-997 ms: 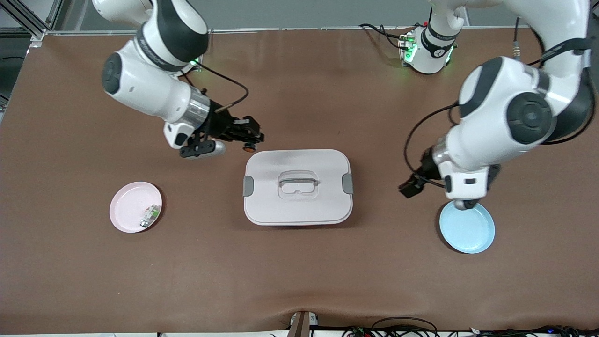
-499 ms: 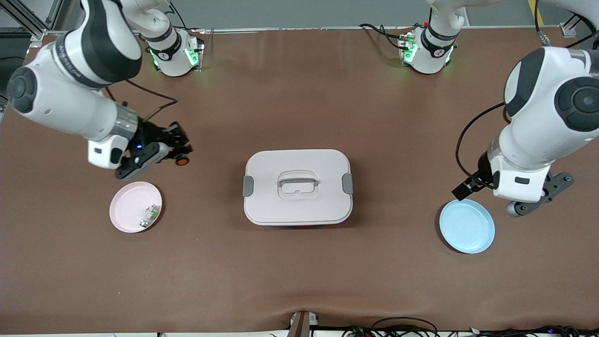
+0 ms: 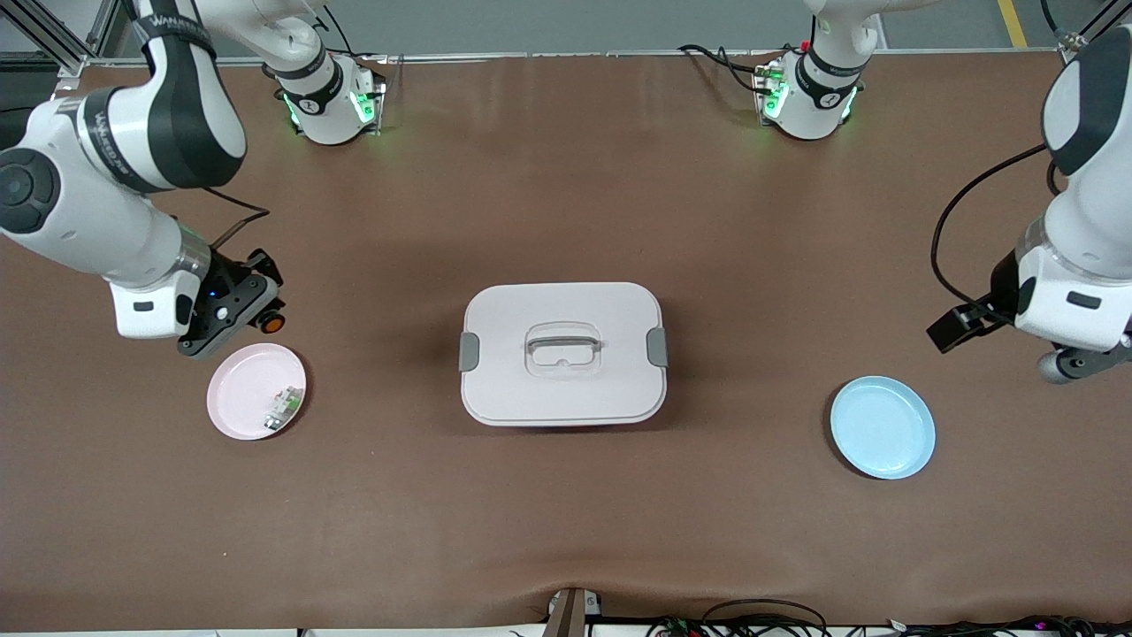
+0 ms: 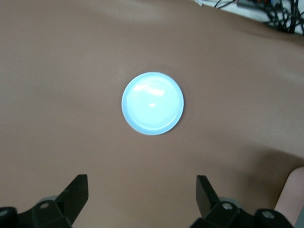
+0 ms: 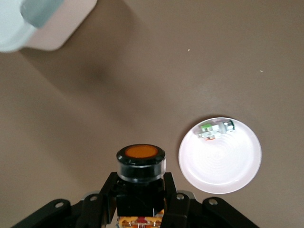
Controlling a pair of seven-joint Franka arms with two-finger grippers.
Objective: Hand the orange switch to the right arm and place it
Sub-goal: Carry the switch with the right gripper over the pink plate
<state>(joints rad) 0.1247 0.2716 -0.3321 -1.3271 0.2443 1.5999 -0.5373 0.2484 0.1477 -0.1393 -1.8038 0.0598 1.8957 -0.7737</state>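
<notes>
My right gripper is shut on the orange switch, a black cylinder with a round orange button end. It holds the switch high above the table beside the pink plate. In the right wrist view the switch sits between the fingers of the right gripper, with the pink plate close by. A small white-and-green part lies on that plate. My left gripper is open and empty, up over the table at the left arm's end, off to the side of the blue plate.
A white lidded box with a handle and grey clips stands mid-table; its corner shows in the right wrist view. The blue plate is bare. The robot bases stand along the table's edge farthest from the front camera.
My right gripper carried the orange switch from beside the box to beside the pink plate. My left arm drew back from over the blue plate toward its end of the table.
</notes>
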